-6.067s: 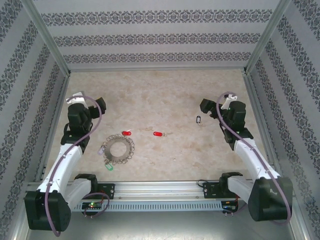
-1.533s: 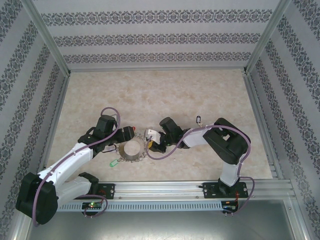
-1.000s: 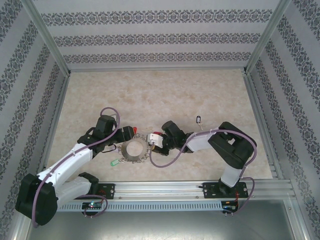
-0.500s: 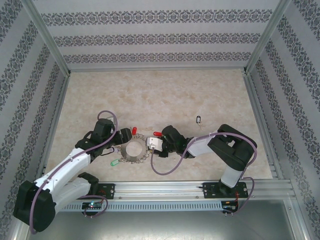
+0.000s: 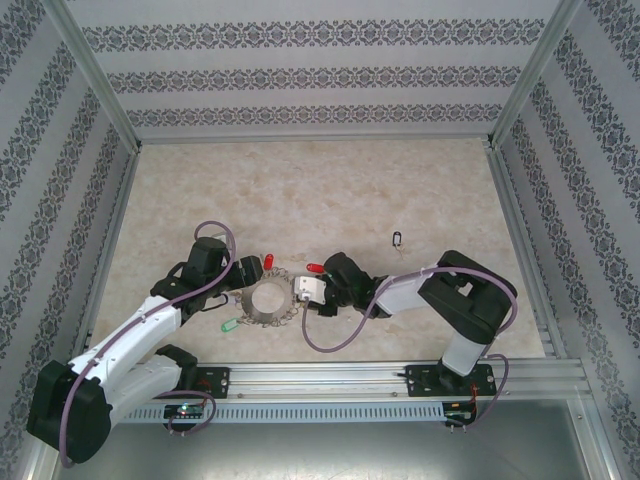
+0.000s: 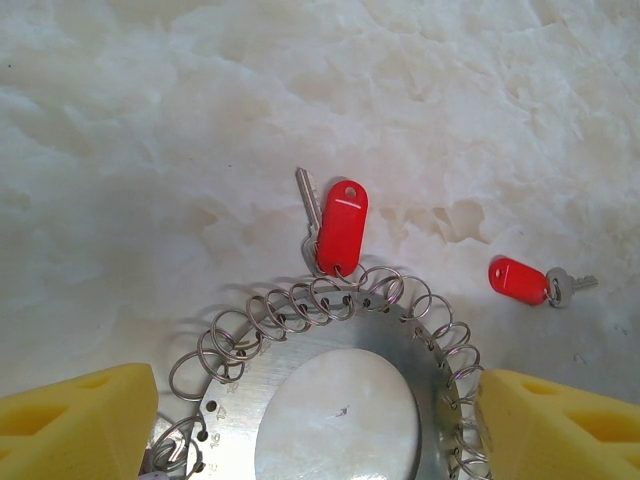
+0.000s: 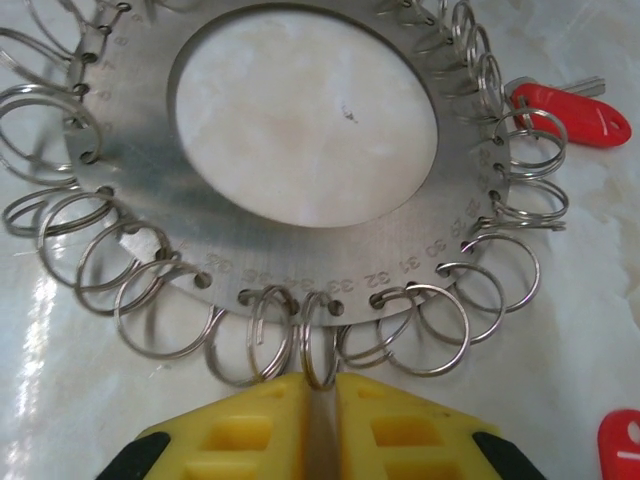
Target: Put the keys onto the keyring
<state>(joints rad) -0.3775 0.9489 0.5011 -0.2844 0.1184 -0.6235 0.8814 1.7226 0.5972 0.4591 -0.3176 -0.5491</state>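
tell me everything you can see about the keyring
The keyring is a flat grey metal disc with a wide round hole, lying flat on the pale marbled table. Small holes with stamped numbers run round its rim, carrying silver wire loops. The right gripper has its jaws slightly open around one loop. The left gripper is open, with a yellow finger on either side of the ring. One red key lies against the loops.

The marbled table carries the keyring and red keys (one at its rim).
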